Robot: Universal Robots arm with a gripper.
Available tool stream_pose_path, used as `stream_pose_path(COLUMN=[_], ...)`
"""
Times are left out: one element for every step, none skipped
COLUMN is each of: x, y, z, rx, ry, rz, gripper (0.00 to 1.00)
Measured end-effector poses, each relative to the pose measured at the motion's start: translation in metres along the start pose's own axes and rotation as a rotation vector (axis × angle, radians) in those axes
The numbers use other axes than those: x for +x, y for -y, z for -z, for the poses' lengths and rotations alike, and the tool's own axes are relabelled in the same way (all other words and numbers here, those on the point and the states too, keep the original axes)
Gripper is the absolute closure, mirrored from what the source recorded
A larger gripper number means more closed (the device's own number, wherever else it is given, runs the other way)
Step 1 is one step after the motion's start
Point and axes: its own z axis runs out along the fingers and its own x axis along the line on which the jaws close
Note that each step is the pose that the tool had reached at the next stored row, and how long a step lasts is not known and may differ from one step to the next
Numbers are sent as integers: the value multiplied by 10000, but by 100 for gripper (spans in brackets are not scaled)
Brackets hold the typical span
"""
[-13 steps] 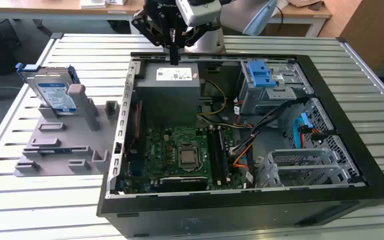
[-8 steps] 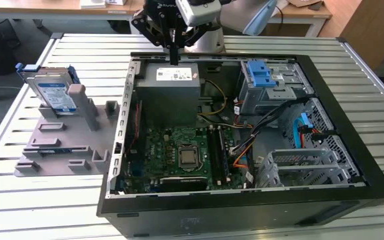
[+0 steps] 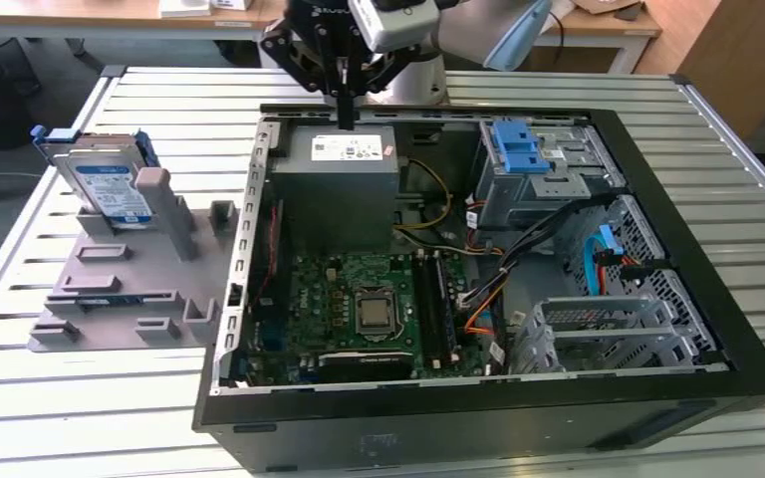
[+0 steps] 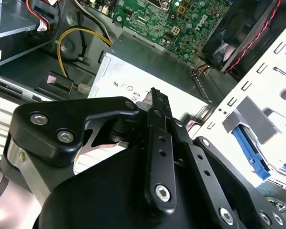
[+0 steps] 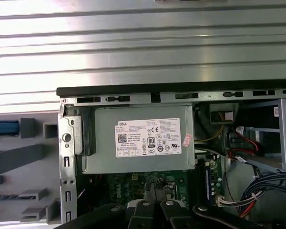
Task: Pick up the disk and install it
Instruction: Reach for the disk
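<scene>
Pincer [image 3: 346, 110], closed and empty, hangs above the power supply [image 3: 340, 177]. The disk [image 3: 107, 187] stands upright in a grey rack [image 3: 117, 299], probably to leave its sides graspable.

My arm [image 3: 406, 28] stood at the top of the exterior view, wrist bent so that my gripper [image 3: 344, 112] pointed straight down. Fingers [image 4: 159, 143] pressed together, nothing between them. The black linkage bars were folded inward in both wrist views.
</scene>
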Motion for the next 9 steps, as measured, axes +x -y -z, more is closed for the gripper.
stream_pose_path(x=[6, 11, 15, 20, 24, 24, 30, 33, 34], y=[1, 1, 1, 1, 2, 2, 2, 2, 2], z=[0, 0, 1, 1, 1, 1, 1, 1, 1], rx=[0, 1, 1, 1, 1, 1, 1, 1, 1], ry=[0, 0, 0, 0, 0, 0, 0, 0, 0], rz=[1, 2, 2, 2, 2, 3, 2, 2, 2], gripper=[89, 89, 89, 89, 89, 89, 89, 89, 89])
